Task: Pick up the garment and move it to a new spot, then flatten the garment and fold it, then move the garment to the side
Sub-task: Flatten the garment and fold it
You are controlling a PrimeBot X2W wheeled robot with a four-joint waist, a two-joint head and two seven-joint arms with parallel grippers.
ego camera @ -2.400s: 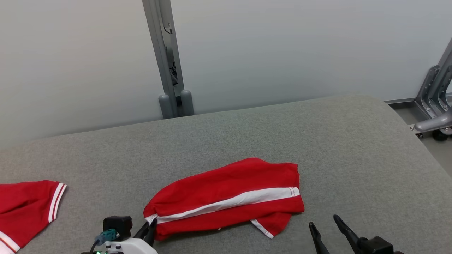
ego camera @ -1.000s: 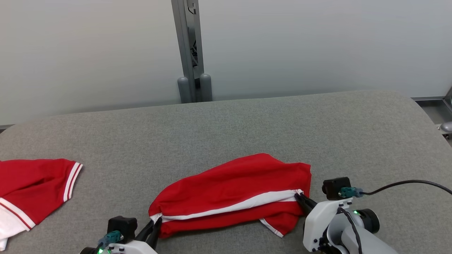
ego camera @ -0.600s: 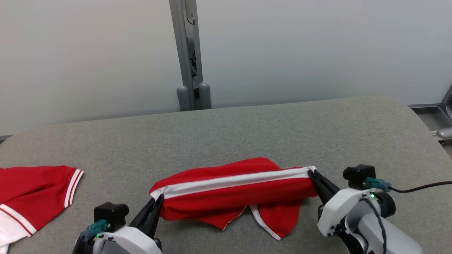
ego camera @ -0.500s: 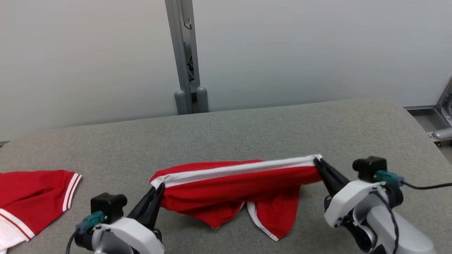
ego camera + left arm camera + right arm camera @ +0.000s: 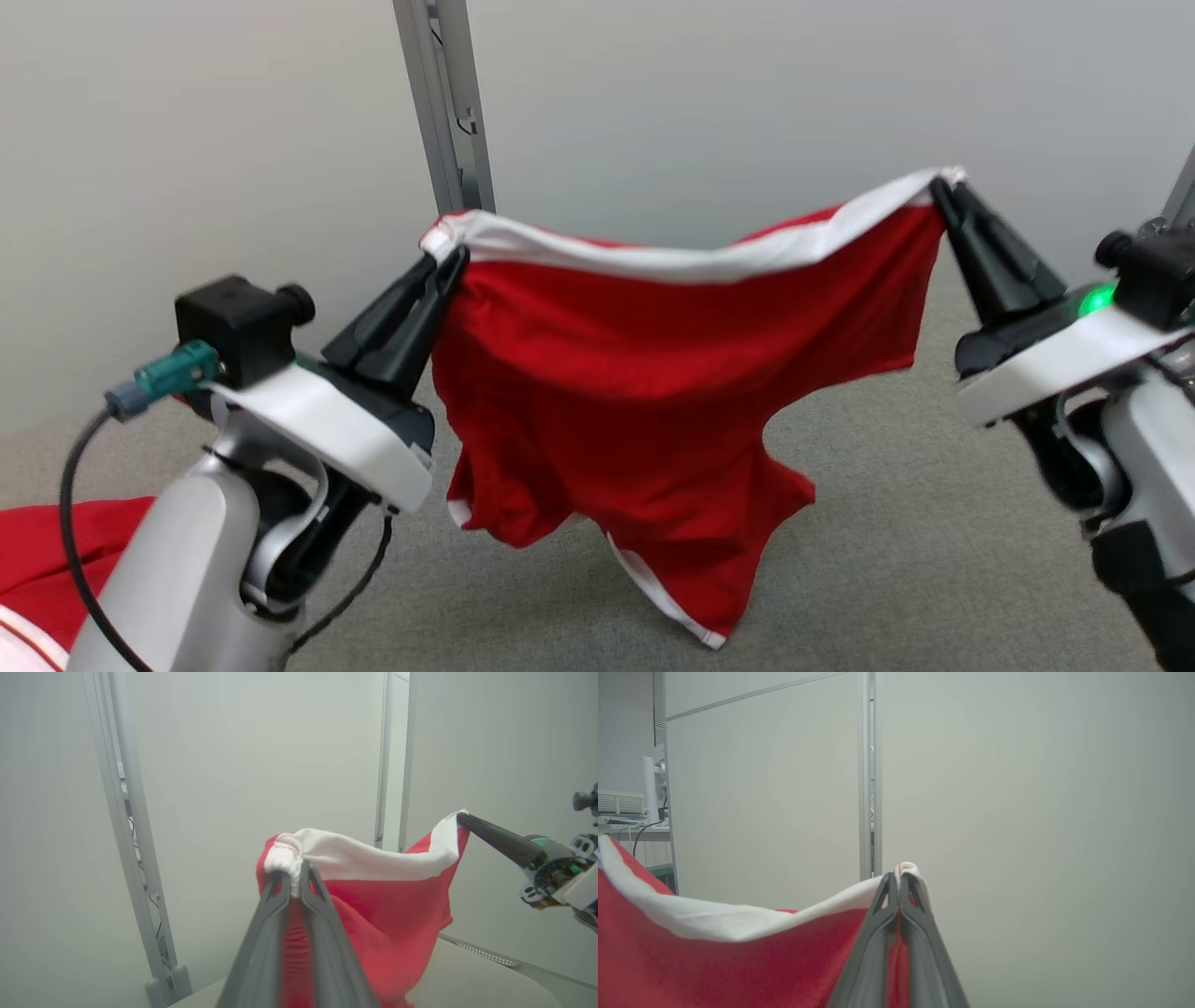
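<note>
Garment (image 5: 653, 392) first: it is a red piece with a white band (image 5: 691, 266) along its top edge, and it hangs in the air between our two arms, above the grey counter (image 5: 887, 523). Our left gripper (image 5: 448, 257) is pinched tight on the left end of that band. Our right gripper (image 5: 938, 187) is closed just as firmly on the right end, a little higher in the head view. The band sags slightly between the two holds. Below it the cloth falls in loose, uneven folds, with a white-trimmed corner dangling lowest. We cannot tell whether that corner clears the counter or brushes it.

We judge the pick-up done, since the cloth is carried by both grips. Setting it down at a new spot is not yet done, and nothing here shows us where that spot is. Flattening, folding and the final move to the side are all still ahead. The cloth hangs crumpled rather than spread, so we expect it will need real smoothing once it lands.

A second red garment (image 5: 56, 551) lies on the counter at the lower left, beside our left arm, and we should keep our load clear of it.
</note>
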